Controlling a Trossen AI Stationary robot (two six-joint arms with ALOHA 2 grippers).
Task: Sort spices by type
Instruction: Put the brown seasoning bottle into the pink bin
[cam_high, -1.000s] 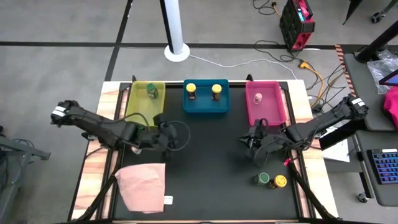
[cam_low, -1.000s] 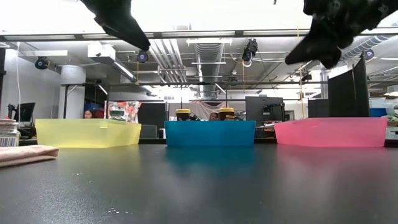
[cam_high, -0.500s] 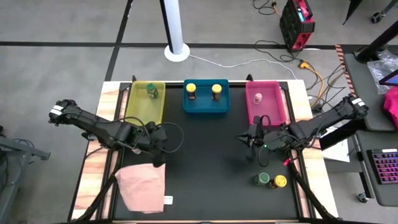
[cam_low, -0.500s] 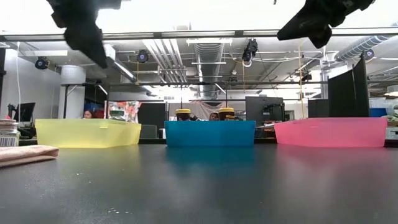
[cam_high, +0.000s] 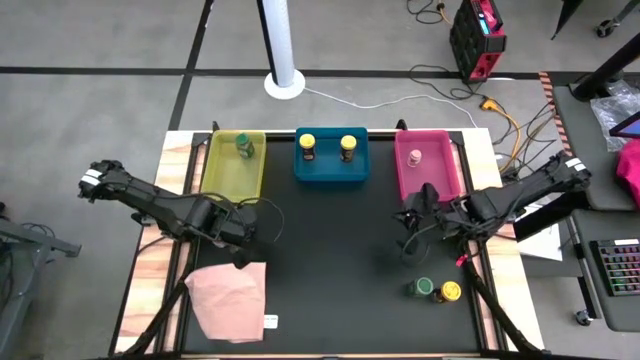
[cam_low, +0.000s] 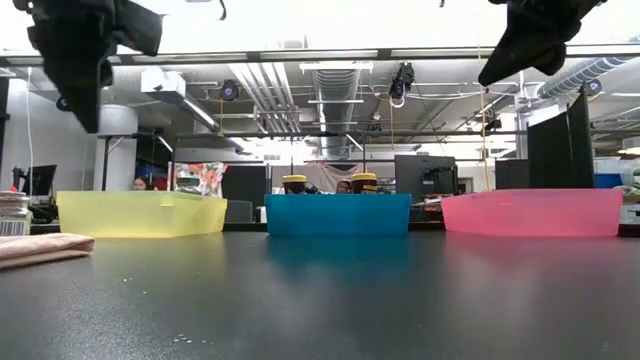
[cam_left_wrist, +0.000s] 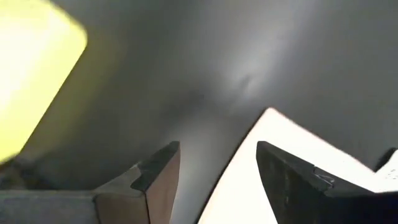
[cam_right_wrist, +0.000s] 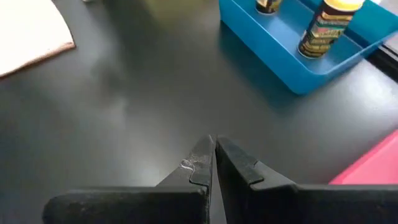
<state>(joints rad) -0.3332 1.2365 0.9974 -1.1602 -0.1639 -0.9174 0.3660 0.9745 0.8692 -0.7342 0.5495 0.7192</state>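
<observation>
Spice jars stand sorted in the far bins: a green-lidded one (cam_high: 243, 147) in the yellow bin (cam_high: 222, 172), two yellow-lidded ones (cam_high: 307, 147) (cam_high: 347, 147) in the blue bin (cam_high: 331, 172), and a pink-lidded one (cam_high: 414, 158) in the pink bin (cam_high: 437, 180). A green-lidded jar (cam_high: 424, 287) and a yellow-lidded jar (cam_high: 450, 291) stand on the black mat at the near right. My left gripper (cam_left_wrist: 217, 168) hangs open, pointing down over the far edge of the pink cloth (cam_high: 230, 298). My right gripper (cam_right_wrist: 213, 149) is shut and empty, raised above the mat beside the pink bin.
The black mat (cam_high: 330, 250) lies bare between the two arms. The pink cloth lies flat at the near left. In the low view, a jar with a barcode label (cam_low: 12, 215) shows at the left edge. Cables trail off the table's right side.
My left gripper has gone toward the table's left and near edges, over the cloth's far edge, tipping from a slant to point nearly straight down and rolling. My right gripper has risen above the mat and tipped up toward level, staying shut.
</observation>
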